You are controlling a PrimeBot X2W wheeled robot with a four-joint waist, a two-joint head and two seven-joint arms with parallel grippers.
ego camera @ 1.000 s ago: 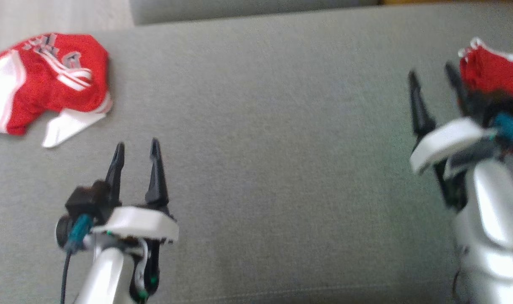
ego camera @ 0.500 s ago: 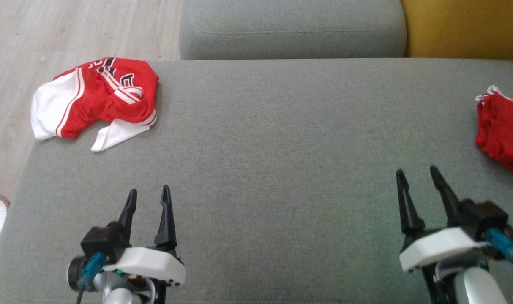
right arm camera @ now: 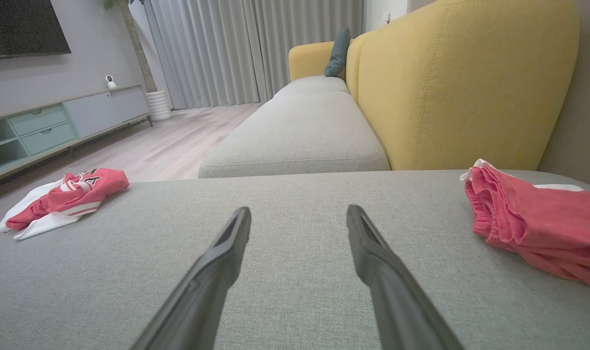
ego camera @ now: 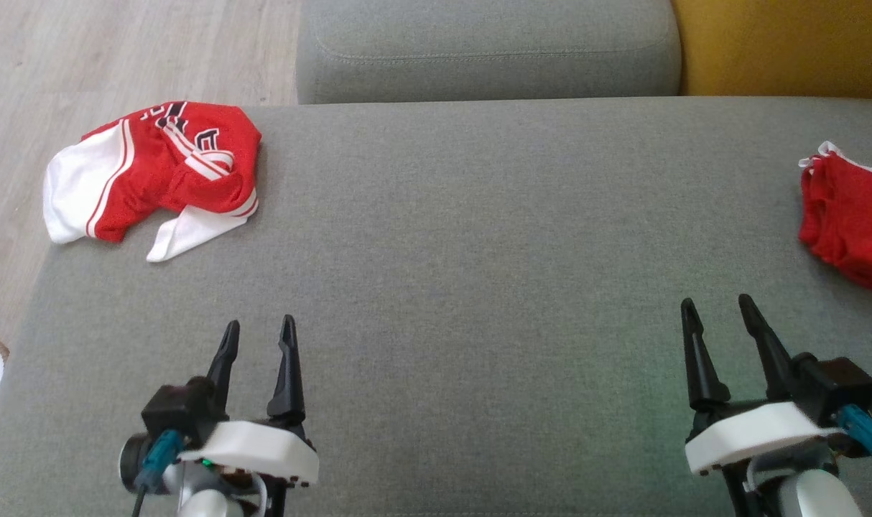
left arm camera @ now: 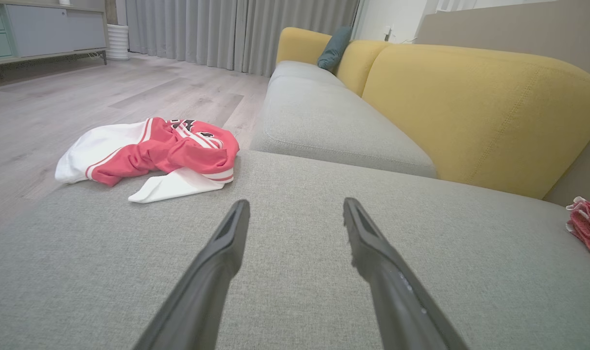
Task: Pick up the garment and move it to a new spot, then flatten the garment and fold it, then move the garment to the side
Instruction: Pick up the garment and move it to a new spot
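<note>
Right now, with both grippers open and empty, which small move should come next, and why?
Probably reach the left gripper forward and left, toward the red and white shirt. That shirt lies crumpled at the far left corner of the grey cushion, closest to this arm; it and the right gripper are open and empty.

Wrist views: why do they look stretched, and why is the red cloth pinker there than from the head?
Left wrist view: the wide-angle lens makes the left gripper loom large; the jersey reads washed-out pink. Right wrist view: same stretch on the right gripper, the red garment pinkish. Head view: flatter, saturated red, even light, no glare or hard shadows.
</note>
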